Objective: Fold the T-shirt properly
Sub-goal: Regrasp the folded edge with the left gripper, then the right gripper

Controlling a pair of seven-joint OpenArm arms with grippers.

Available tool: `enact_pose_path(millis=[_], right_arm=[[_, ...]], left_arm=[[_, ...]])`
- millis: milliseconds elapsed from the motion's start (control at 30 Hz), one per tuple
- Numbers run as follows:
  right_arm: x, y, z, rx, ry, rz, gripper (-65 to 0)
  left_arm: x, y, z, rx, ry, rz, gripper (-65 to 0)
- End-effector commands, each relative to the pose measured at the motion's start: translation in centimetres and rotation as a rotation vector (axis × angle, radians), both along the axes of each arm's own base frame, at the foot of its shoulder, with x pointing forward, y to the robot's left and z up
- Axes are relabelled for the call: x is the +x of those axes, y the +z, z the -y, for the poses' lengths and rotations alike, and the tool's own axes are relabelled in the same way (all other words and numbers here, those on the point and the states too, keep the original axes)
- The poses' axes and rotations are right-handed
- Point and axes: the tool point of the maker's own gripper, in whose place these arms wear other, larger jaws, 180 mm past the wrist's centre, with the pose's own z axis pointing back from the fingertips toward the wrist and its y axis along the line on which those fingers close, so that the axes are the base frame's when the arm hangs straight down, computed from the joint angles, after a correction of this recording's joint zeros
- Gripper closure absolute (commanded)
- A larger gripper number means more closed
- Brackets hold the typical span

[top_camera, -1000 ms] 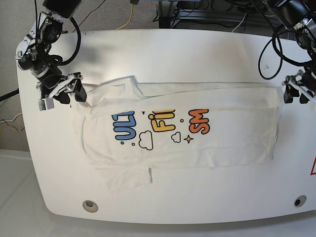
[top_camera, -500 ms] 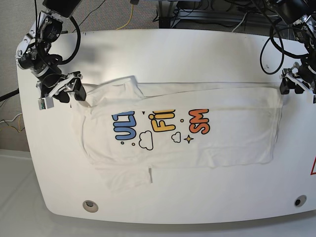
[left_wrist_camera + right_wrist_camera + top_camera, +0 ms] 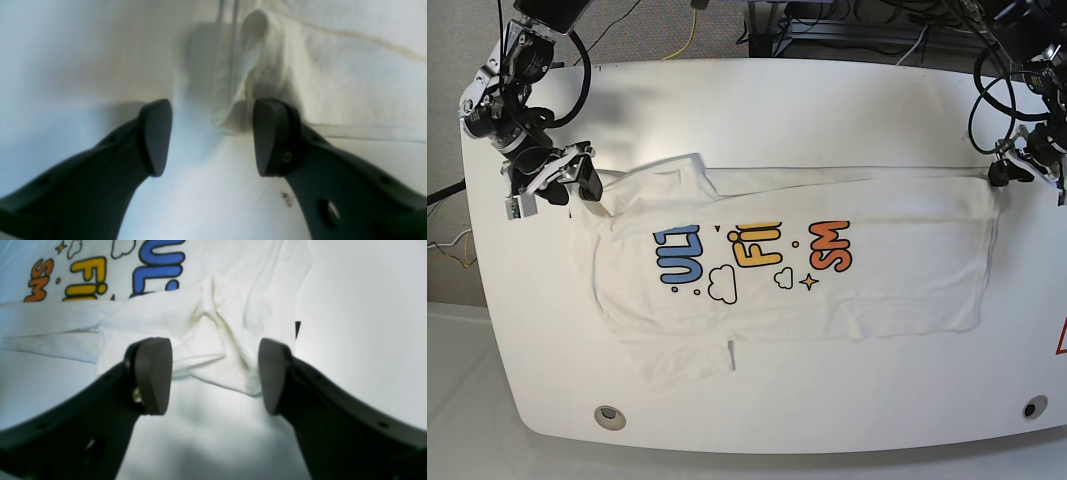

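**Both grippers set at the far edge of the shirt, nothing pinched yet**

One T-shirt (image 3: 797,270) is laid flat across the middle of the white desk (image 3: 827,110), print side up, with its far long edge already turned over toward the print. Two arms are in view, one gripper each.

At the left of the base view, the right gripper (image 3: 567,183) is held at the shirt's far corner by the bunched sleeve. Its jaws are seen spread wide in the wrist view (image 3: 213,373), with a rumpled fold of cloth lying between them and not clamped.

At the right of the base view, the left gripper (image 3: 1017,165) is placed at the opposite far corner. It too is parted (image 3: 211,136), with a raised tuck of fabric just ahead of the tips, nothing held.

The step in hand is judged to be the approach for a two-point grasp. Next, both would likely need to be lowered onto the edge and closed together, so the fold can be drawn evenly.
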Motion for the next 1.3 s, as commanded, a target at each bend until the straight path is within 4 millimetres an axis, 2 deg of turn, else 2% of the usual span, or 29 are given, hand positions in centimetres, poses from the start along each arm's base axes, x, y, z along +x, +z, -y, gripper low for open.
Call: enact_pose_path(millis=[0,367,733,800,900,1000,1267], right_arm=[[1.0,2.2,0.2,-0.016,0.008,0.081,-38.8],[1.0,2.4,0.3,-0.021,0.011,0.083,-38.8],[0.4,1.9,0.3,-0.021,0.011,0.065,-38.8],[0.4,1.8,0.3,-0.020,0.010,0.064,-38.8],[0.4,1.8,0.3,-0.020,0.010,0.064,-38.8],[0.4,1.8,0.2,-0.019,0.010,0.064,-38.8],[0.4,1.7,0.2,-0.016,0.009,0.060,-38.8]], left_arm=[[1.5,1.5,-0.4,0.019,-0.015,0.051,-36.6],[2.6,0.5,2.8,-0.025,-0.070,0.051,-36.5],[2.5,0.3,3.1,-0.031,-0.071,0.047,-35.0],[2.5,0.3,3.1,-0.031,-0.071,0.047,-30.1],[2.5,0.4,3.0,-0.029,-0.072,0.047,-16.0],[2.5,0.4,2.9,-0.026,-0.072,0.046,-5.3],[2.3,0.3,2.8,-0.024,-0.072,0.041,-6.7]])
